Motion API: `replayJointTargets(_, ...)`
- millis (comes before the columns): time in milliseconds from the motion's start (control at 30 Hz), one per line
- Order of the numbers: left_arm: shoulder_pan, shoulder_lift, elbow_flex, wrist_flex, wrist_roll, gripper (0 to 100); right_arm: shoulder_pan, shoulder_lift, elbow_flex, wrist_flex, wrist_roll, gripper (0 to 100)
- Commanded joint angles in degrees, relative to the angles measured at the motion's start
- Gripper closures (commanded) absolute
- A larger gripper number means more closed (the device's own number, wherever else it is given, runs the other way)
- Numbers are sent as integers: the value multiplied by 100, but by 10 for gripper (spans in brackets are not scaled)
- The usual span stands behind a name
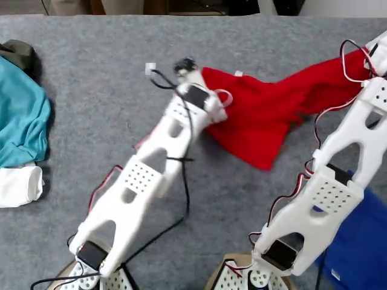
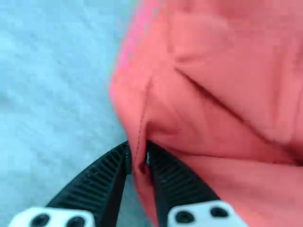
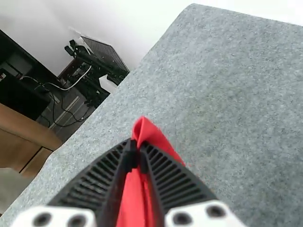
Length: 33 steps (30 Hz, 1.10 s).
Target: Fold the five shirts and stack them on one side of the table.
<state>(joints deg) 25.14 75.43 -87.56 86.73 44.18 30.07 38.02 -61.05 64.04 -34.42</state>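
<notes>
Shirt (image 1: 260, 121) red, creased | left end effector (image 2: 137, 152) pinching | right end effector (image 3: 138, 147) pinching

A wooden cabinet (image 3: 23, 139) stands beside black equipment (image 3: 94, 57) below a white wall (image 3: 118, 23).

My left arm (image 1: 145, 181) stretched forward, leaning rightward, left gripper (image 2: 138, 156) pinched on the red shirt (image 2: 213, 94); my right arm (image 1: 338, 175) reached forward along the right side, right gripper (image 3: 138, 149) clamped on that shirt too
</notes>
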Motion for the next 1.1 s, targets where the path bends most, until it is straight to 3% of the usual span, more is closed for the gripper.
replayJointTargets(0, -642, -312, -686, -53, -193, 980, -171, -242, -66, 53, 123, 993)
replayJointTargets(267, -1767, -866, -818, 26, -519, 980, -1095, -268, -435, 897, 1046, 993)
replayJointTargets(533, -2892, -1429, -765, -220, -738, 980, -2519, -48, -259, 1644, 2127, 993)
replayJointTargets(667, -2954, -1015, -756, -396, -721, 971, -2914, 514, -171, 1345, 2119, 993)
replayJointTargets(867, -2875, -312, -826, -448, -703, 800, -2958, 1613, -189, 466, 1609, 993)
replayJointTargets(1067, -3015, -382, -826, 176, -853, 784, -2809, 2255, -479, 35, 1020, 993)
